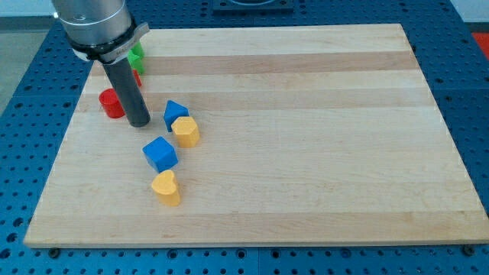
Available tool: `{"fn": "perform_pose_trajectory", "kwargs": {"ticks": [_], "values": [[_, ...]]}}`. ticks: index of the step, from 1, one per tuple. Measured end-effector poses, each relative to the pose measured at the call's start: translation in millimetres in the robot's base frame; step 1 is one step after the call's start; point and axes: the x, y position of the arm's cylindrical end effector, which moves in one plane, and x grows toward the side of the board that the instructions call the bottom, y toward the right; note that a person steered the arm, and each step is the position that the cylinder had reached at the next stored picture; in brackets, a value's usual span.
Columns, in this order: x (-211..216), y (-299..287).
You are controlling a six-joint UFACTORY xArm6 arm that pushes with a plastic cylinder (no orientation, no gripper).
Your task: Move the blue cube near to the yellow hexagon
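While the rod stands at the wooden surface's [306, 114] upper left, its tip [140, 124] rests between one red cylinder [111, 104] on the view's left and a dark blue block [175, 113] on the right. Blue blocks: two. The blue cube [160, 153] lies just below the yellow hexagon [186, 131]. Yellow blocks: two, the second a heart [166, 188]. Two green blocks sit behind the rod. No hand is fitted, so no opening can be told.
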Motion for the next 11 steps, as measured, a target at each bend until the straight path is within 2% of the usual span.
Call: {"fn": "perform_pose_trajectory", "kwargs": {"ticks": [2,3,4,5,6,8,9,10,11], "values": [[-22,40],[-18,23],[28,-63],[82,-72],[102,-54],[82,21],[85,22],[89,-5],[65,-21]]}}
